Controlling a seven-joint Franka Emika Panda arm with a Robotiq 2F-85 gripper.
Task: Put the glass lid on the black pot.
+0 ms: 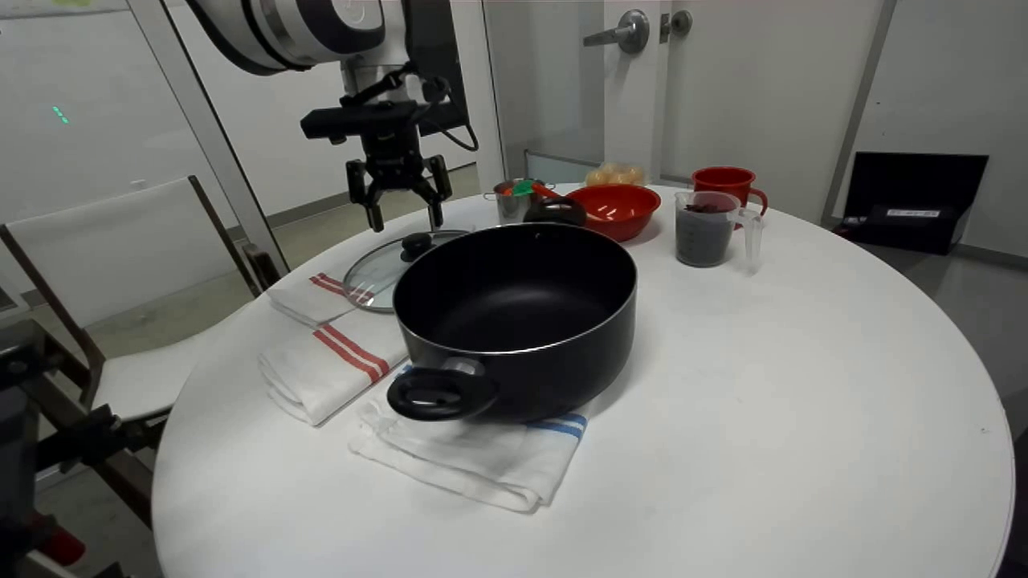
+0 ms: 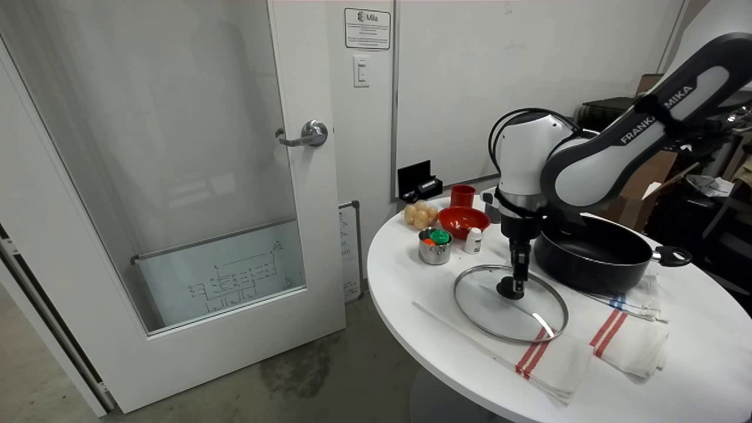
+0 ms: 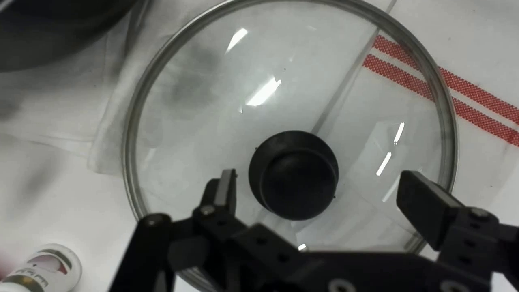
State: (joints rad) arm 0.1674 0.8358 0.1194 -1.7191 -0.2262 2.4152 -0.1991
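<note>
1. On the round table [image 1: 763,425], in an exterior view, the black pot [image 1: 562,373] stands upright and uncovered on a blue-striped towel [image 1: 482,470], probably to spare the table. Its mouth faces up, ready for the glass lid [image 1: 373,273].
2. Beyond the pot there, the lid lies flat, knob [image 1: 416,245] up, presumably so the gripper [image 1: 405,218] has something to grab. The gripper points straight down above it, its fingers [image 1: 375,218] spread.
3. In an exterior view, the lid rests at least partly on a red-striped towel [image 2: 558,365], apart from the pot yet near it, which should make for a short carry. The fingers are edge-on here, hiding the gap between them.
4. In the wrist view, the knob sits between the two fingers with bare space on either side, so nothing is pinched. It lies closer to one finger, so a slight sideways shift may help both meet it evenly. Whether they reach low enough is hard to tell.
</note>
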